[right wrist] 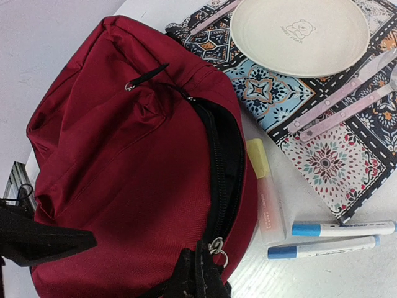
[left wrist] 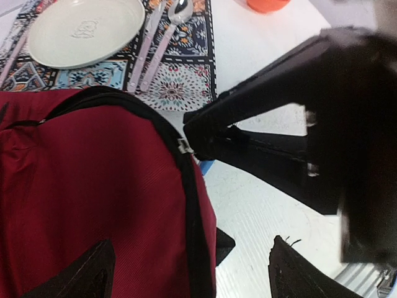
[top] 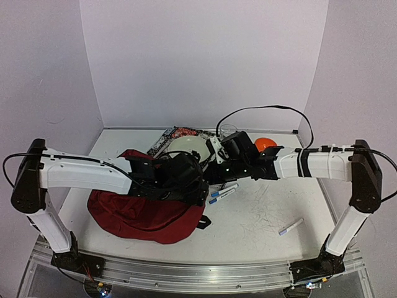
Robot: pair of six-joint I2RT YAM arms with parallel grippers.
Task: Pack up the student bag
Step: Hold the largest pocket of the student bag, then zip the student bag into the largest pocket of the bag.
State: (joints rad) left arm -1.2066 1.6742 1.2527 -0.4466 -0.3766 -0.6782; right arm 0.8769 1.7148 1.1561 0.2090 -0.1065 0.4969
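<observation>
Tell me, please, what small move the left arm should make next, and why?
Probably swing the open left pincer toward the yellow-capped pen lying against the student bag. The right pincer pinches the bag's zipper edge, its mouth gapes, and that pen and the blue markers lie outside.
</observation>
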